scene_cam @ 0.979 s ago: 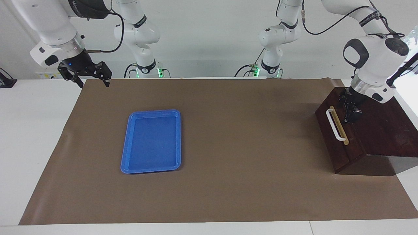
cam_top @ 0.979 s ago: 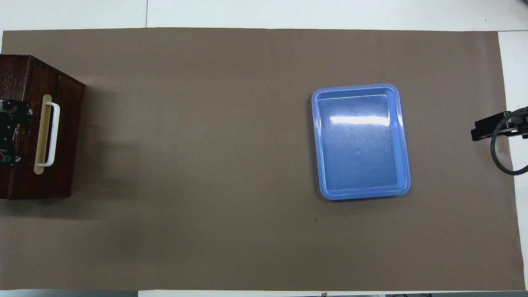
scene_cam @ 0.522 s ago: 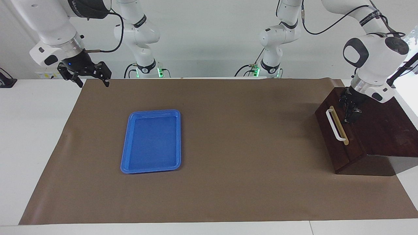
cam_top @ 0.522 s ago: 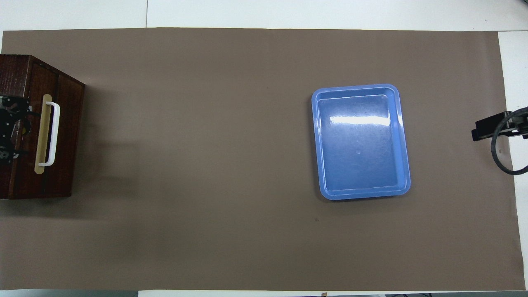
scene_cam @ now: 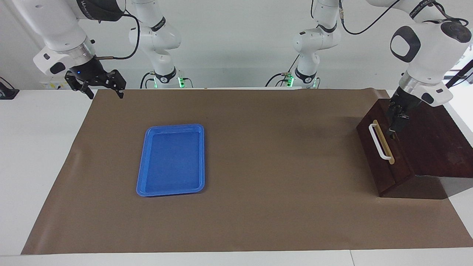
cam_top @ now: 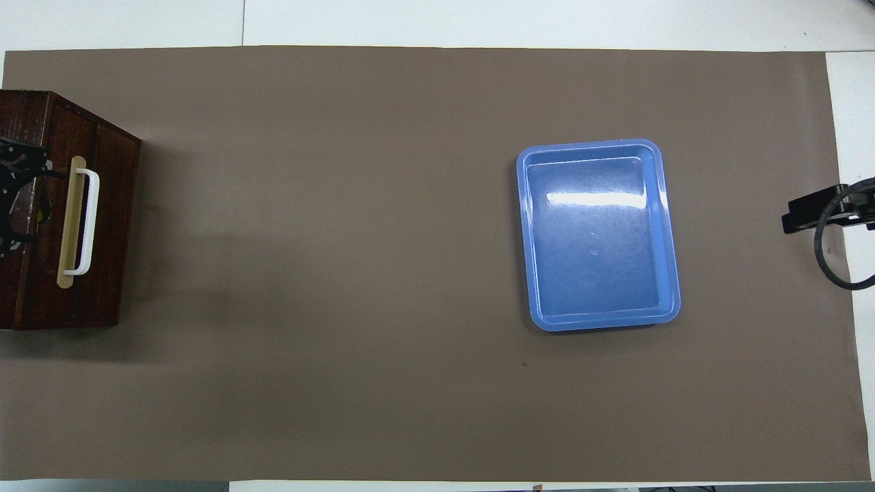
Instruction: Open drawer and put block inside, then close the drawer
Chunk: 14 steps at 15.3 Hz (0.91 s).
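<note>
A brown mat covers most of the table; the dark wooden box stands at the left arm's end of the mat; the drawer is seated in the box, its front flush and its white handle facing the middle of the mat; a blue tray lies flat toward the right arm's end, well apart from the box. The left gripper hangs over the box top just beside the handle, fingers spread, holding nothing; the right gripper waits over the middle of the mat's edge at its own end, fingers spread, holding nothing. A small yellow patch, likely the block, shows under the left gripper in the overhead view; whether it lies on the box top cannot be told.
</note>
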Motion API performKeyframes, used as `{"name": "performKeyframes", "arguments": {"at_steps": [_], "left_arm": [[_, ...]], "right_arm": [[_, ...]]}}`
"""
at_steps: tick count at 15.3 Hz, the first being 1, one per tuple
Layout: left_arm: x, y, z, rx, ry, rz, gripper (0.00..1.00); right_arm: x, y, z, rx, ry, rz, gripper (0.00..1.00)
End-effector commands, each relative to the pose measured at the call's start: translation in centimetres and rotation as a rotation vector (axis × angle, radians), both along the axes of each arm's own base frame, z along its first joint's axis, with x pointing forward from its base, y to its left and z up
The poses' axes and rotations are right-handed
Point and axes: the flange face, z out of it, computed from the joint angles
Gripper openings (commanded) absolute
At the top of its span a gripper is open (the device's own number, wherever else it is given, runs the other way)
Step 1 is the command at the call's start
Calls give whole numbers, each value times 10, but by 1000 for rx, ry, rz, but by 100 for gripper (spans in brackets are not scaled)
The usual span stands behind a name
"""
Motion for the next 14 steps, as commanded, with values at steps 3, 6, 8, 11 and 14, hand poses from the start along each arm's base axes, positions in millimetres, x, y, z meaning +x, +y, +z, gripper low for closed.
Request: {"name": "performKeyframes", "arguments": {"at_steps": [3, 6, 8, 11, 14], "left_arm": [[-3, -8, 11, 26, 19, -264, 100], [-7, -9, 9, 36, 59, -470, 100], [-13, -9, 6, 31, 106, -593, 100], [-17, -6, 8, 28, 122, -672, 100], [-16, -42, 12, 41, 101, -734, 100]], "right_arm": [[-4, -1, 1, -4, 3, -5, 100], [-4, -1, 1, -4, 3, -5, 100], [-4, -1, 1, -4, 3, -3, 100], [-4, -1, 1, -4, 3, -5, 100], [-4, -1, 1, -4, 3, -5, 100]]}}
